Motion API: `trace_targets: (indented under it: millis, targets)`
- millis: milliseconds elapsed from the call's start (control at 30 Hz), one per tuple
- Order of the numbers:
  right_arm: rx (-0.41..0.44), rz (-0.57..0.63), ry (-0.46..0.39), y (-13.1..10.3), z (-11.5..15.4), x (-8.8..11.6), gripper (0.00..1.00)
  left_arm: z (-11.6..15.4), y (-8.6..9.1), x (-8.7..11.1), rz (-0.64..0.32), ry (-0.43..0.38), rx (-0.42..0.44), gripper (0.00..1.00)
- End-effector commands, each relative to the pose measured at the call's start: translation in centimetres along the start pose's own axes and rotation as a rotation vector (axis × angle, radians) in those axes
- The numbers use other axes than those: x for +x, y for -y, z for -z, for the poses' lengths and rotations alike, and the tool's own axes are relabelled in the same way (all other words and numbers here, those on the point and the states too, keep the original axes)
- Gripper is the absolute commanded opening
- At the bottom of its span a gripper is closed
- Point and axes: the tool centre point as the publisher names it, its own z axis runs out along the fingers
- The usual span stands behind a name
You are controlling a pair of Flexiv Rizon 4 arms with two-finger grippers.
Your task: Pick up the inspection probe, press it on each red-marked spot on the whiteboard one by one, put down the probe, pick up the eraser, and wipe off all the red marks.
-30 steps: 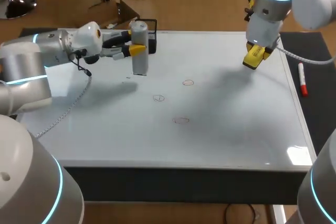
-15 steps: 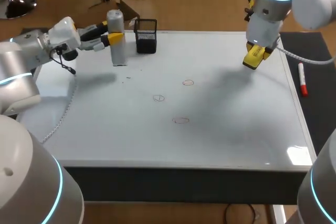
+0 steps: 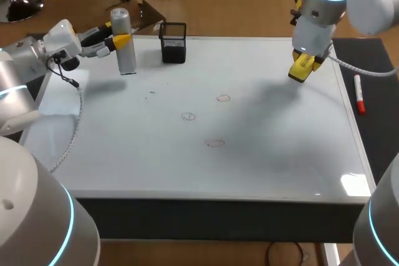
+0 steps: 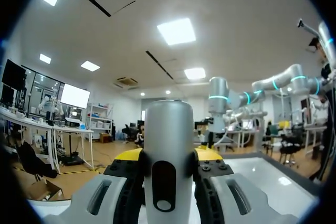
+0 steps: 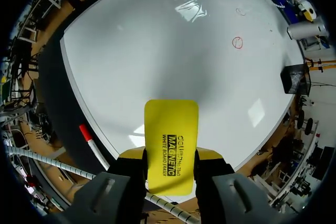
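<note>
at the far left corner of the whiteboard [image 3: 280,154], gripping the inspection probe [image 3: 126,51] upright in the left hand [image 3: 115,34], both fingers pressed tight on its grey barrel from two sides. hard to tell whether its foot touches the board. just beside that hand, toward the middle: a black mesh basket [image 3: 173,51]. well apart from that hand, out on the open board: three red marks [image 3: 223,98] [image 3: 188,116] [image 3: 215,143], all unwiped. over the far right part of the board, clamping the yellow eraser [image 5: 171,129] between both fingers of the right hand [image 3: 303,65], raised clear of the surface. off the board on the bench, beside that hand: a red marker [image 3: 359,95]. judging by this: the probe is drawn back out of the way and still held, with the yellow eraser already in grasp. next: keep the left hand still, holding the probe out of the way; bring the right hand down flat onto the nearest mark and wipe each in turn with even pressure.
</note>
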Motion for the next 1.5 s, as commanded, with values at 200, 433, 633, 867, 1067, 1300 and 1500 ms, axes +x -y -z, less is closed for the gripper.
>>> trace_targets:
  millis: [200, 433, 633, 867, 1067, 1300, 1500]
  targets:
    - [0.001, 0.002, -0.002, 0.1, 0.1, 0.0, 0.0, 0.1, 0.0, -0.4, 0.005, -0.002, 0.007, 0.0]
    - [0.001, 0.002, -0.002, 0.1, 0.1, 0.0, 0.0, 0.1, 0.0, -0.4, 0.005, -0.002, 0.007, 0.0]
    - [0.003, 0.018, 0.002, -0.2, 0.2, -0.2, 0.0, 0.1, 0.0, -0.4, 0.005, -0.002, 0.007, 0.0]
    - [0.051, 0.135, -0.006, -3.6, 1.3, -2.3, 0.0, 0.1, 0.0, -0.4, 0.005, -0.002, 0.007, 0.0]
    - [0.089, 0.263, -0.002, -7.7, 2.4, -5.1, 0.0, 0.1, 0.0, -0.4, 0.005, -0.002, 0.007, 0.0]
    - [0.089, 0.372, 0.058, -13.0, 2.9, -8.6, 0.0, 0.1, 0.0, -0.4, 0.005, -0.002, 0.007, 0.0]
    - [0.07, 0.494, 0.069, -17.7, 2.4, -12.2, 0.0, 0.1, 0.0, -0.4, 0.005, -0.002, 0.007, 0.0]
